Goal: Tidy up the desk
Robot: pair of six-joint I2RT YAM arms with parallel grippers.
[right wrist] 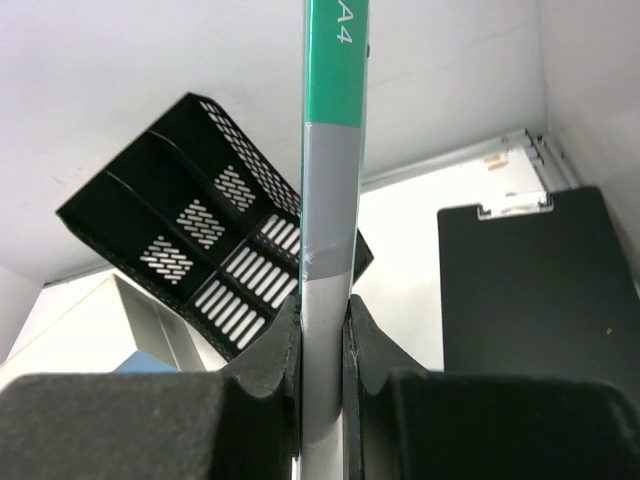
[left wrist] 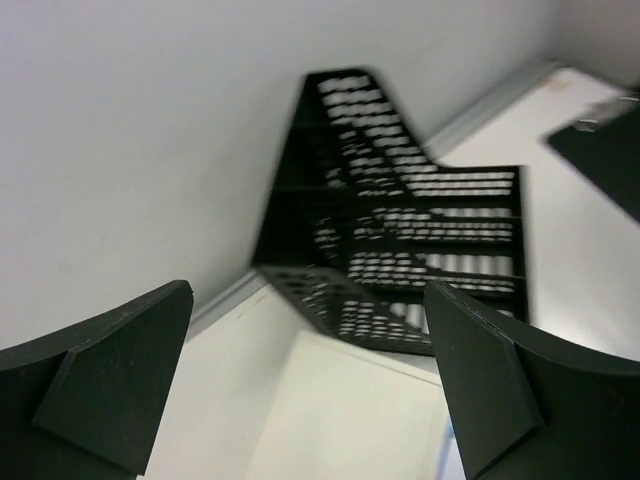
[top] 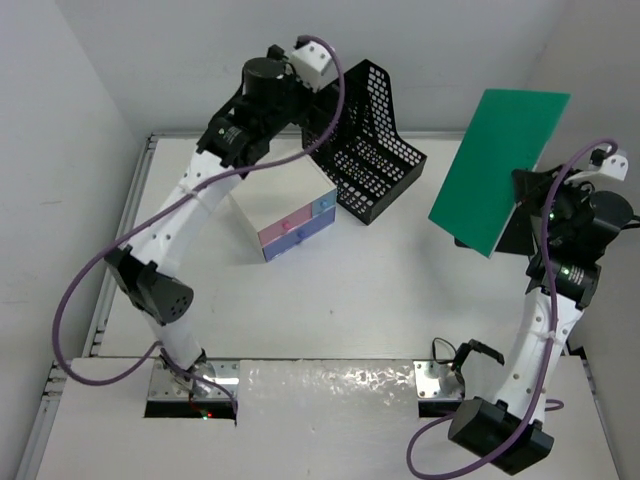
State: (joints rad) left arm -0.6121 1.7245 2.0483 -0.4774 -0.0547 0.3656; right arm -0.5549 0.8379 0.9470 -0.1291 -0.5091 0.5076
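Observation:
The desk (top: pixel 350 300) is a large white tabletop with pale rails. A black mesh file organizer (top: pixel 370 150) stands tilted at the back middle. It also shows in the left wrist view (left wrist: pixel 400 230) and the right wrist view (right wrist: pixel 190 230). My left gripper (top: pixel 305 105) is open and empty (left wrist: pixel 310 380), above the white-topped drawer box (top: pixel 290 225) and beside the organizer's left end. My right gripper (top: pixel 525 200) is shut on a green A4 folder (top: pixel 500 165) and holds it up in the air at the right. The folder is edge-on in the right wrist view (right wrist: pixel 335 80), clamped at its grey spine.
The drawer box has pink and blue drawers facing the front, and its top (left wrist: pixel 350 410) lies under my left fingers. A black clipboard (right wrist: pixel 540 290) lies flat on the desk at the far right, under my right arm. White walls close the back and sides.

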